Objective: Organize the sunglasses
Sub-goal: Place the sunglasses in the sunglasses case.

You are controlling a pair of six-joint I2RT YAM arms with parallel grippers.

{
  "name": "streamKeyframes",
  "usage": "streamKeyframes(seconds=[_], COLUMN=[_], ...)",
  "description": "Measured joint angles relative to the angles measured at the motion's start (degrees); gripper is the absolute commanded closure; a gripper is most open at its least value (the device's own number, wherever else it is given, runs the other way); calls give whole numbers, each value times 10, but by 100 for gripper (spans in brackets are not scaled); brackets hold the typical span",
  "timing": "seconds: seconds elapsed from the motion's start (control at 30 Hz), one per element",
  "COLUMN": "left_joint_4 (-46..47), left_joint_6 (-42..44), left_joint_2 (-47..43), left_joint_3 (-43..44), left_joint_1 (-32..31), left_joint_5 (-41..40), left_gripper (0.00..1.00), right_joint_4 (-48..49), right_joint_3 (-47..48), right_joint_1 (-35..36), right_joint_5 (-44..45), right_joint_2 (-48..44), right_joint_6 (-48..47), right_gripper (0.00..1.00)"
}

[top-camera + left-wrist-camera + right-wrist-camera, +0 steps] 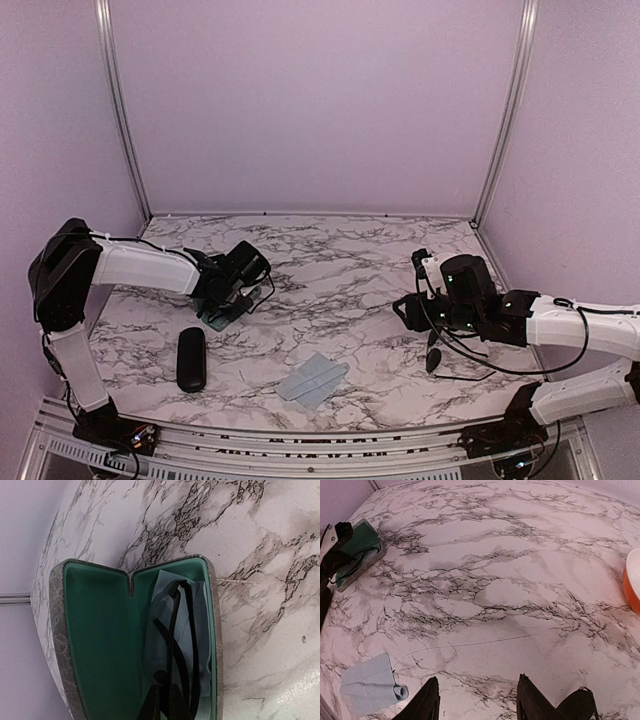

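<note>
An open grey case (57, 630) with green lining lies at the table's left. One pair of sunglasses (182, 630), thin and black, rests in its right half on a pale cloth. My left gripper (167, 702) is shut on that pair's frame, and its dark fingertips (152, 705) show at the bottom edge. From above, the left gripper (228, 298) reaches down into the case (220, 318). A second pair of sunglasses (433, 358) lies on the marble under my right arm; one lens (577, 706) shows beside my right gripper (479, 702), which is open and empty, well above the table.
A glossy black oval case (191, 358) lies closed near the front left. A folded light-blue cloth (312, 378) sits front centre, also seen as the cloth (367, 685) left of the right fingers. An orange and white bowl (632, 580) pokes in at the right edge.
</note>
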Motion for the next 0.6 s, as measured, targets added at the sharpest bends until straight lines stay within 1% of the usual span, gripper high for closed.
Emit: streamKeyframes(seconds=[0.47,0.53,0.6], left_joint_4=[34,40,46], left_joint_6=[-24,-26,-29], left_joint_2=[0,0,0], left_joint_3=[-17,-20,-24], left_joint_1=[12,15,19], left_joint_5=[21,25,29], left_gripper=[91,88,83], right_joint_4=[0,0,0], right_joint_3=[0,0,0], right_joint_1=[0,0,0], right_joint_5=[0,0,0], right_joint_2=[0,0,0], right_joint_6=[1,1,2], right_gripper=[49,49,49])
